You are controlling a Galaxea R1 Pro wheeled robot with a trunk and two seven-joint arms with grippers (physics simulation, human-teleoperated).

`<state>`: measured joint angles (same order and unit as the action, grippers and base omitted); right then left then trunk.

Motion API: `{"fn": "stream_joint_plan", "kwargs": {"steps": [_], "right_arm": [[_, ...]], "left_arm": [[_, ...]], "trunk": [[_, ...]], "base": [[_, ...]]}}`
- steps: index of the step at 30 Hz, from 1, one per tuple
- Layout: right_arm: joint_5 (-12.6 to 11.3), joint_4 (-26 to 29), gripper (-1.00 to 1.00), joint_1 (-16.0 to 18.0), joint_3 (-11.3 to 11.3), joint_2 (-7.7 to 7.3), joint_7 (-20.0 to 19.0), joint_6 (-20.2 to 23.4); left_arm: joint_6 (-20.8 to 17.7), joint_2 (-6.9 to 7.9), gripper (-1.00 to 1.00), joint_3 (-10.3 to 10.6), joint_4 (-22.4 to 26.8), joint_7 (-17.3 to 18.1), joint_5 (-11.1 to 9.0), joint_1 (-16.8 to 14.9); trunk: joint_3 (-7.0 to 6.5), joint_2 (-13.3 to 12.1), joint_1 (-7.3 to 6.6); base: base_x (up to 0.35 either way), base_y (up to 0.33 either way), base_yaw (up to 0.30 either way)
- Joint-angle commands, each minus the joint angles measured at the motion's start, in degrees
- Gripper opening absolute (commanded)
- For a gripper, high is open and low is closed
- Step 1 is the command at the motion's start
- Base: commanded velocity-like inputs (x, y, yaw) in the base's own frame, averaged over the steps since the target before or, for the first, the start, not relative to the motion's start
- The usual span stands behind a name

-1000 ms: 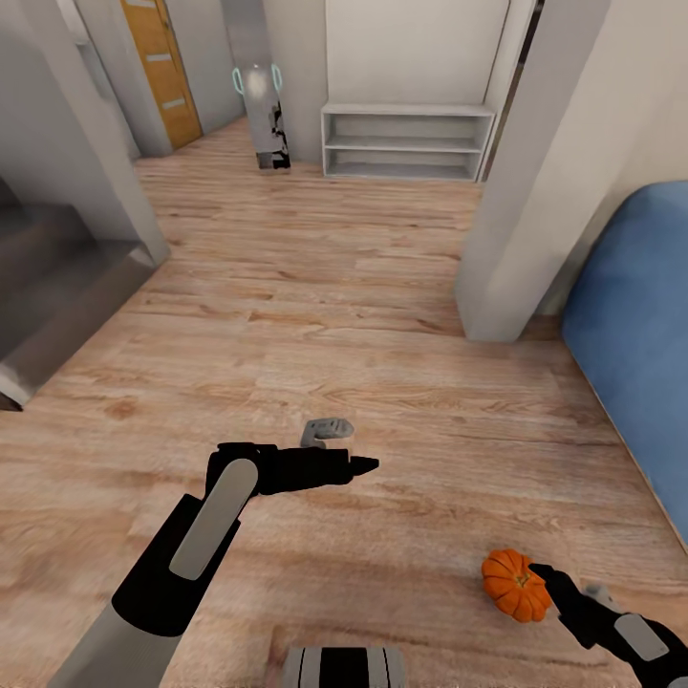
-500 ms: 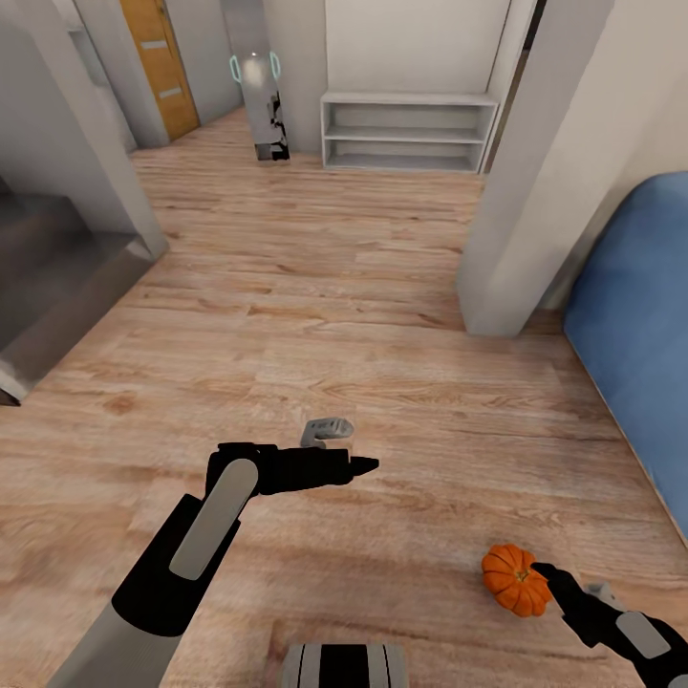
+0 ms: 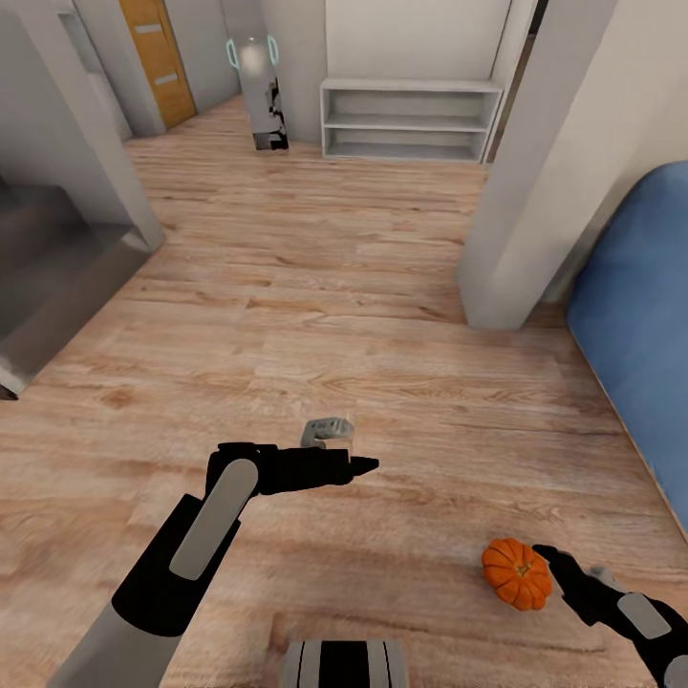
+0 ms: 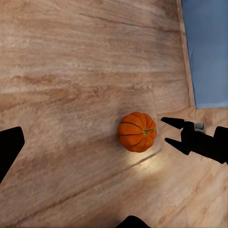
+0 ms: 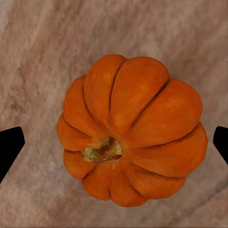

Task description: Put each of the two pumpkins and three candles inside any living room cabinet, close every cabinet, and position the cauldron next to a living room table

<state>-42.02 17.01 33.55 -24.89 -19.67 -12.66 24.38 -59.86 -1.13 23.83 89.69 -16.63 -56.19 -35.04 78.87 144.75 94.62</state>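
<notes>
On the wood floor [image 3: 315, 287] we see one pumpkin [image 3: 516, 573]; our right gripper [image 3: 551, 556] stands open just beside it, holding nothing; left gripper's [image 3: 368, 465] opening: cannot tell.

Right gripper [image 3: 557, 562] agape, left arm level.

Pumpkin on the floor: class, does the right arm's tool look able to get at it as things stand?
Probably yes. The right tool is open, just beside the pumpkin, fingers apart on either side in the right wrist view, with bare floor around and nothing between.
</notes>
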Motion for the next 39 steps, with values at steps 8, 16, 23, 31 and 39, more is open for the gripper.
{"fn": "stream_joint_plan", "kwargs": {"steps": [8,16,23,31,39], "right_arm": [[0.07,-0.04,1.00,0.57,-0.34,-0.04,-0.16,0.46],[0.21,-0.05,1.00,0.63,-0.34,-0.10,-0.17,0.49],[0.26,-0.05,1.00,0.64,-0.34,-0.11,-0.19,0.55],[0.19,-0.03,1.00,0.64,-0.30,-0.11,-0.54,0.69],[0.18,-0.46,1.00,0.64,-0.16,-1.70,-4.88,2.61]], "left_arm": [[-0.14,-0.01,1.00,-0.01,0.04,-0.57,-0.58,-0.03],[-0.14,-0.01,1.00,-0.01,0.10,-0.47,-0.93,-0.03],[-0.14,0.26,1.00,0.00,0.38,-0.43,-5.22,-0.02],[-0.14,1.38,1.00,0.36,0.54,-0.43,-9.06,-0.03],[-0.14,1.56,1.00,0.58,0.94,-0.43,-10.74,-0.03]], "trunk": [[0.93,0.07,0.09],[1.59,0.11,0.17],[2.92,0.19,0.33],[2.92,0.19,0.33],[2.92,0.19,0.33]], "base": [[0.000,0.000,0.000],[0.000,0.000,0.000],[0.000,0.000,0.000],[0.000,0.000,0.000],[0.000,0.000,0.000]]}}
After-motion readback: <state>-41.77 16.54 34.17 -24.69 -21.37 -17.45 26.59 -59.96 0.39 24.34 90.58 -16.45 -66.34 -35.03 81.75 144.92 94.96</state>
